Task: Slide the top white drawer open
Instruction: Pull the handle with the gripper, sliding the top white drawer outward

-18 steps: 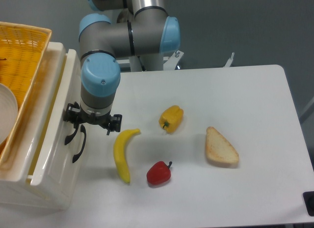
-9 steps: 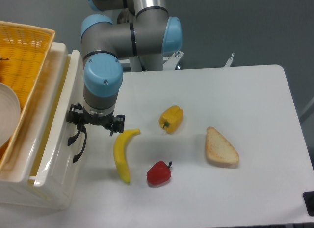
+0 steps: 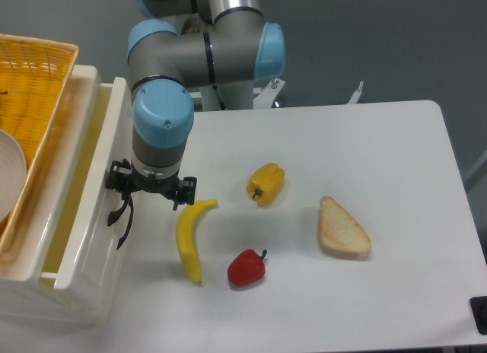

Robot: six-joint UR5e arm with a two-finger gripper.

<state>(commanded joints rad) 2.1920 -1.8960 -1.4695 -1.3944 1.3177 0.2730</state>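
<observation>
The top white drawer [image 3: 84, 239] stands at the table's left edge, pulled partway out so that a strip of its cream interior shows, with no contents visible in that strip. The gripper [image 3: 122, 197] sits at the upper end of the curved black handle [image 3: 122, 224] on the drawer front, with the jaws spread wide open and holding nothing. A yellow wicker basket [image 3: 34, 102] holding a white dish [image 3: 9, 178] rests atop the cabinet, and on the white table [image 3: 396, 178] lie a banana [image 3: 190, 239], a yellow pepper [image 3: 265, 182], a red pepper [image 3: 246, 268] and a bread slice [image 3: 342, 228].
</observation>
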